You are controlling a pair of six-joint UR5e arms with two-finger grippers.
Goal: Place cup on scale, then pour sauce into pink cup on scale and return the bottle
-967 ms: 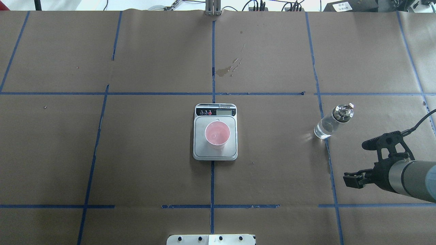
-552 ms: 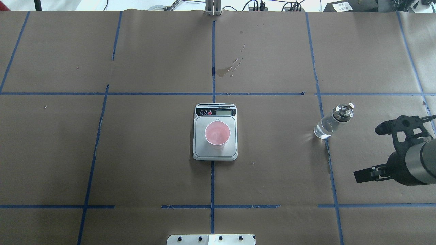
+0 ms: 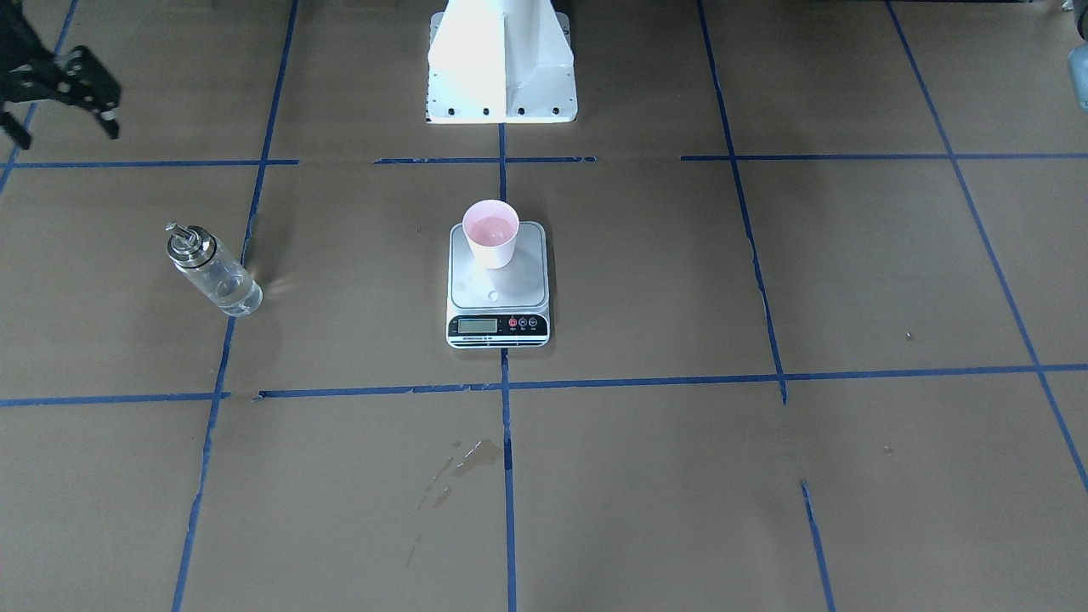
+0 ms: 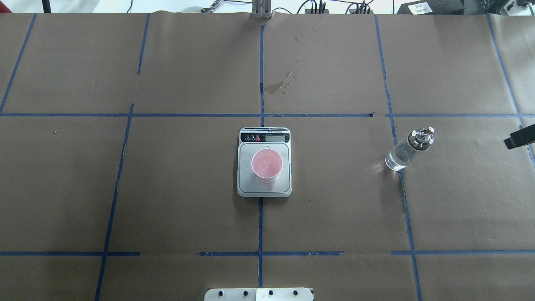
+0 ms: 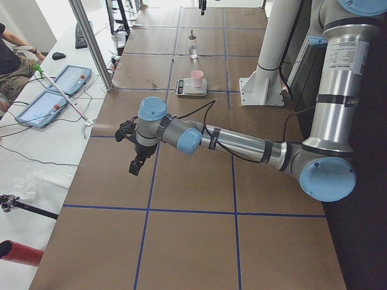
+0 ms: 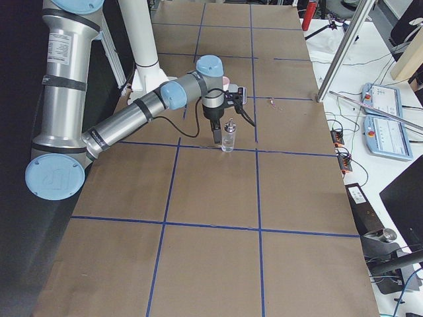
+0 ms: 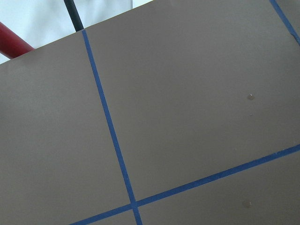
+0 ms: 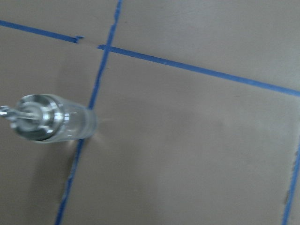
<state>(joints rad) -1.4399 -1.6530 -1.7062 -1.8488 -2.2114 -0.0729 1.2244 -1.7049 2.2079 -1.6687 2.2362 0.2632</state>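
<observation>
The pink cup (image 4: 266, 164) stands upright on the scale (image 4: 264, 187) at the table's middle; both also show in the front view, the cup (image 3: 490, 234) on the scale (image 3: 497, 293). The glass bottle (image 4: 407, 149) with its silver spout stands upright to the right, clear sauce inside it; it also shows in the right wrist view (image 8: 51, 119). My right gripper (image 3: 61, 119) is open and empty, raised and apart from the bottle (image 3: 212, 272); only one fingertip (image 4: 518, 138) shows overhead. My left gripper (image 5: 134, 163) hangs far off to the left; it is open and empty.
A dried spill stain (image 4: 280, 85) marks the brown paper beyond the scale. Blue tape lines grid the table. The robot's white base (image 3: 501, 59) stands in front of the scale. Tablets and cables lie on the operators' side table (image 5: 60, 90).
My right arm has drawn back to the right and away from the bottle, nearly out of the overhead view. The bottle, cup and scale have not moved.
</observation>
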